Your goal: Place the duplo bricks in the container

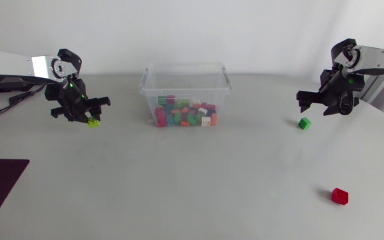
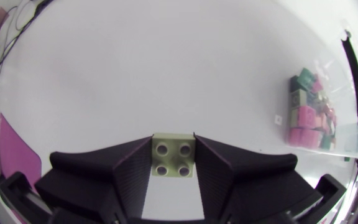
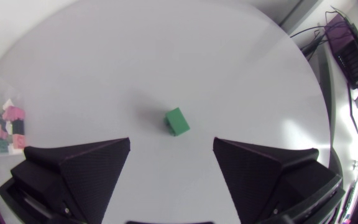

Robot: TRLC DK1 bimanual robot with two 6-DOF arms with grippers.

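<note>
Sitting in left hand [image 2: 173, 144] — lime brick [image 2: 173, 157]

The left arm [image 1: 19, 65] is showing a silver-grey link ending in a round black joint, with a small green light glowing just below it. The right arm [image 1: 379, 59] is wearing the same silver and black. The left gripper [image 2: 173, 155] and right gripper [image 3: 171, 146] are showing broad, matte black, finely ribbed wedge fingers [image 3: 86, 168].
</note>
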